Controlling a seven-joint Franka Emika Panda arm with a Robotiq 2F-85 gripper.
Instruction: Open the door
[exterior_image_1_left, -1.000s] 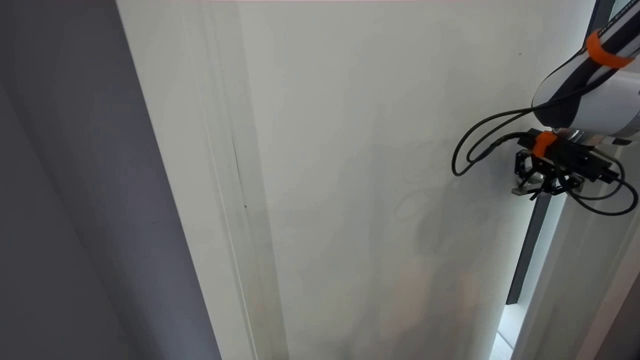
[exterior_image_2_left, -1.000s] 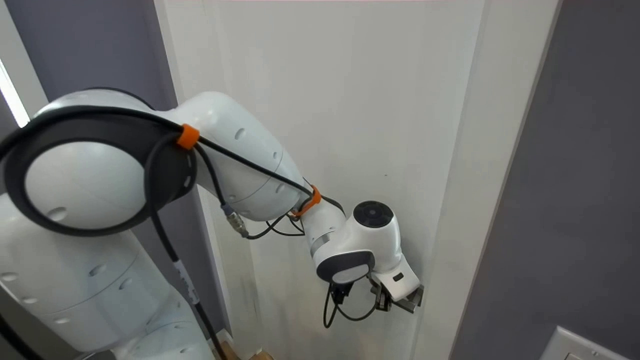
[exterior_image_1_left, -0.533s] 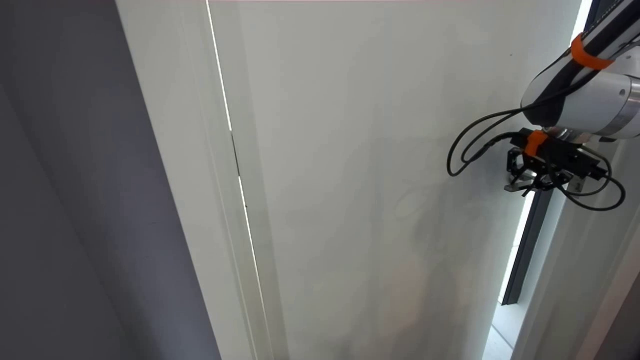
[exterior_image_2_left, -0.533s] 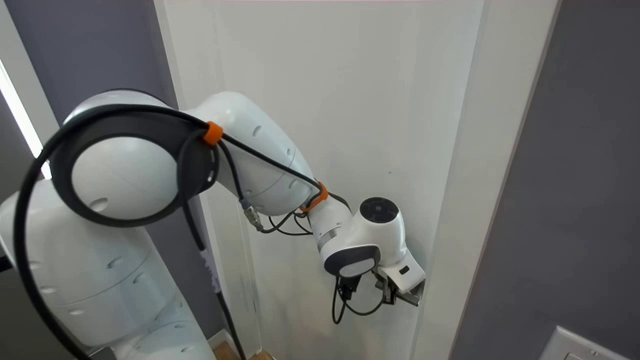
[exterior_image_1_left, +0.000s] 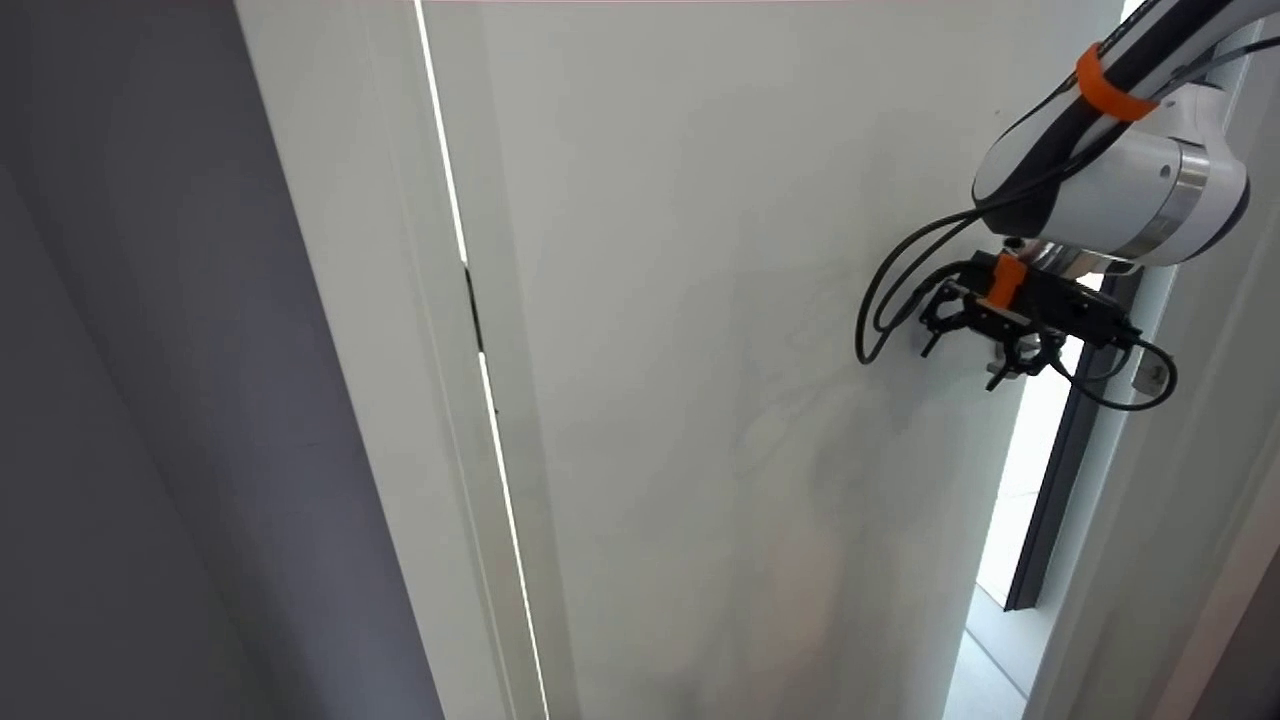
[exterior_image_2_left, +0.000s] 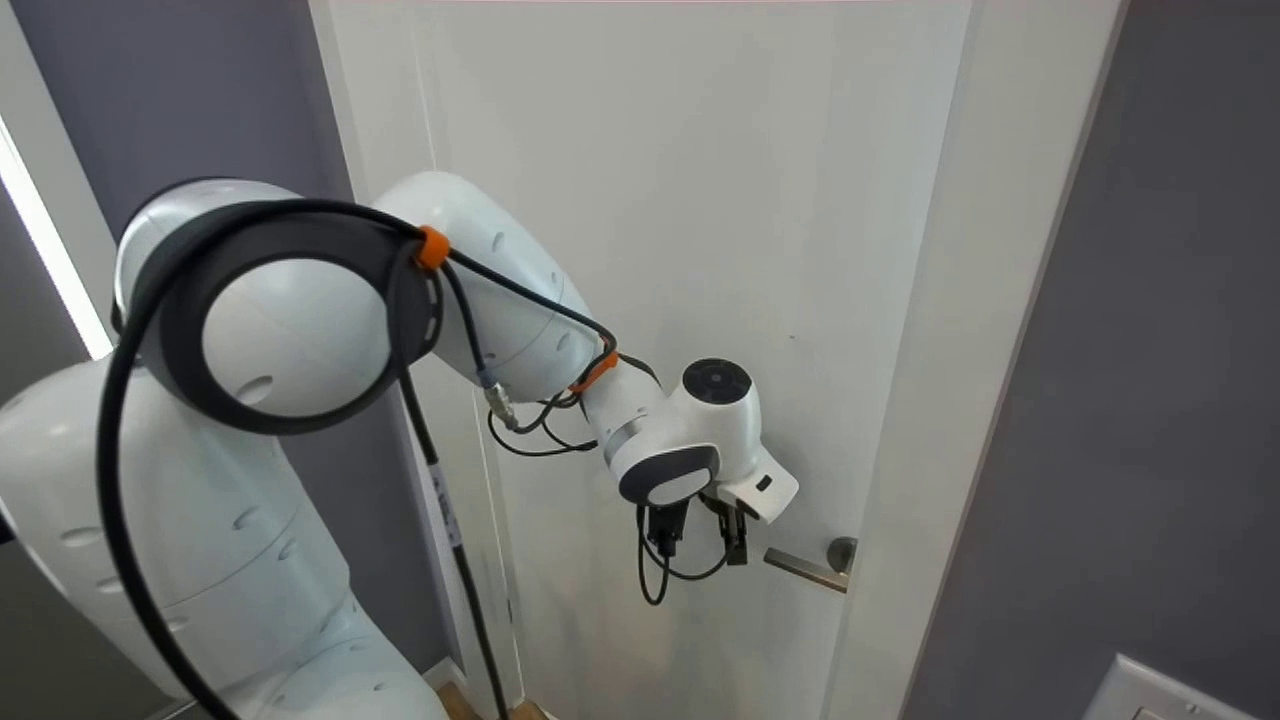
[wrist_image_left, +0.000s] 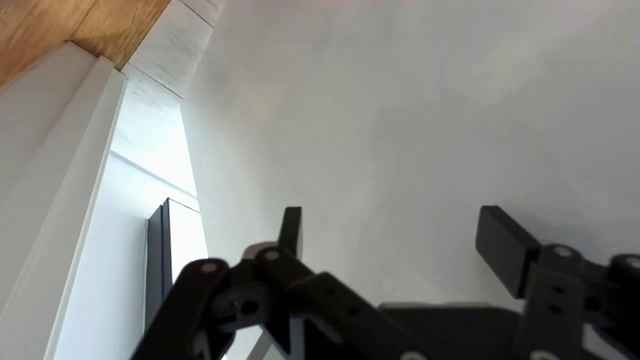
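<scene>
The off-white door (exterior_image_1_left: 680, 300) stands ajar; light shows through a gap along its right side in an exterior view and through a thin line by the dark hinge (exterior_image_1_left: 473, 308). Its silver lever handle (exterior_image_2_left: 808, 571) is in plain sight in an exterior view, low near the door's edge. My gripper (wrist_image_left: 395, 232) is open, and only the door's flat face (wrist_image_left: 410, 125) shows between its parted fingers (wrist_image_left: 505, 250). In an exterior view the gripper (exterior_image_1_left: 960, 368) hangs before the panel, left of the handle, apart from it.
A white frame (exterior_image_2_left: 960, 400) borders the handle side, with a grey wall (exterior_image_2_left: 1130, 350) and a switch plate (exterior_image_2_left: 1160, 695) beyond. Through the gap a dark post (exterior_image_1_left: 1055, 500) appears. Wooden floor (wrist_image_left: 125, 25) lies past the frame. Cables (exterior_image_1_left: 870, 310) loop out from the wrist.
The gripper has opened and come away from the handle, moving left in both exterior views. The door has swung farther, its gap wider, and a bright line has appeared by the hinge.
</scene>
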